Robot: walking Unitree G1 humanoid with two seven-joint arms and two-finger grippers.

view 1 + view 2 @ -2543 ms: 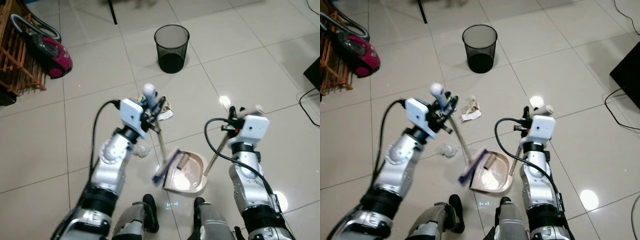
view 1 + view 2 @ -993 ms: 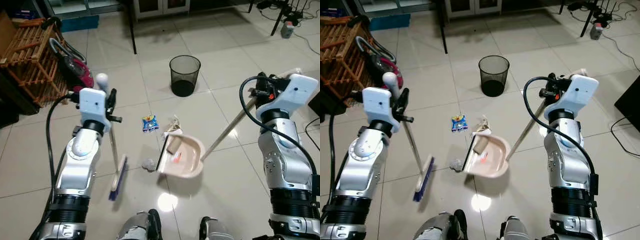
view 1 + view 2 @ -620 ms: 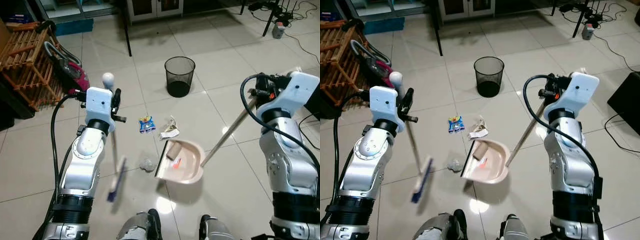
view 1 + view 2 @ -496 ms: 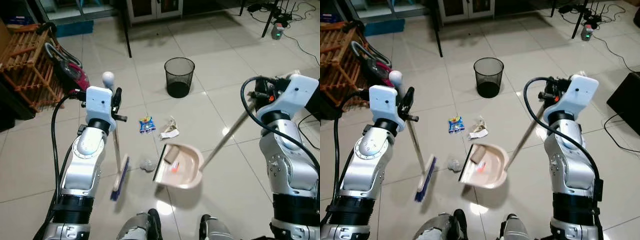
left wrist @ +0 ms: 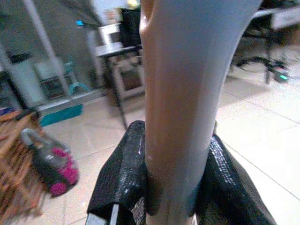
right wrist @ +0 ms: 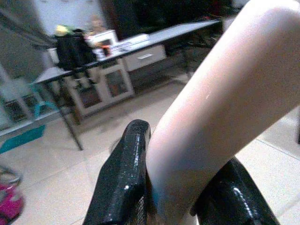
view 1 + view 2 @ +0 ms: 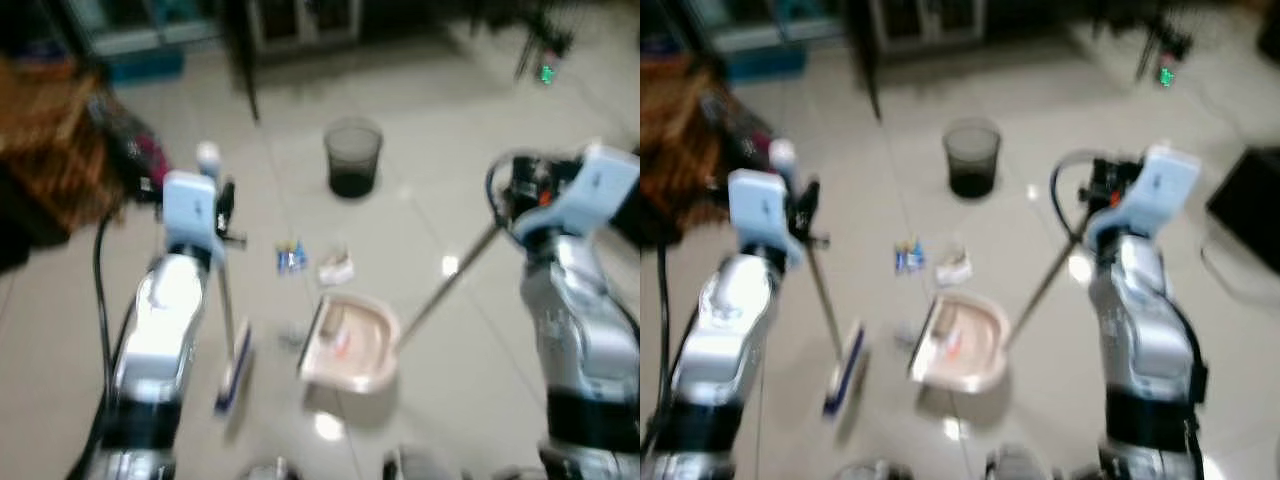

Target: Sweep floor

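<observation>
The broom (image 7: 228, 330) is clamped in the left claw (image 5: 164, 187), the dustpan (image 7: 352, 345) handle in the right claw (image 6: 173, 197). Some debris is collected; wrappers (image 7: 291, 258) on the floor (image 7: 430, 400) remain unswept.

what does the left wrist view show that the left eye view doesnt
Left wrist view alone: the left gripper seen close, its black fingers clamped on either side of the pale broom handle, with a table behind.

Left eye view alone: the broom head down by the floor, the dustpan on its long handle held by the right gripper, litter and the black bin.

Both: the tiled floor, the pink vacuum cleaner and the wooden rack.
</observation>
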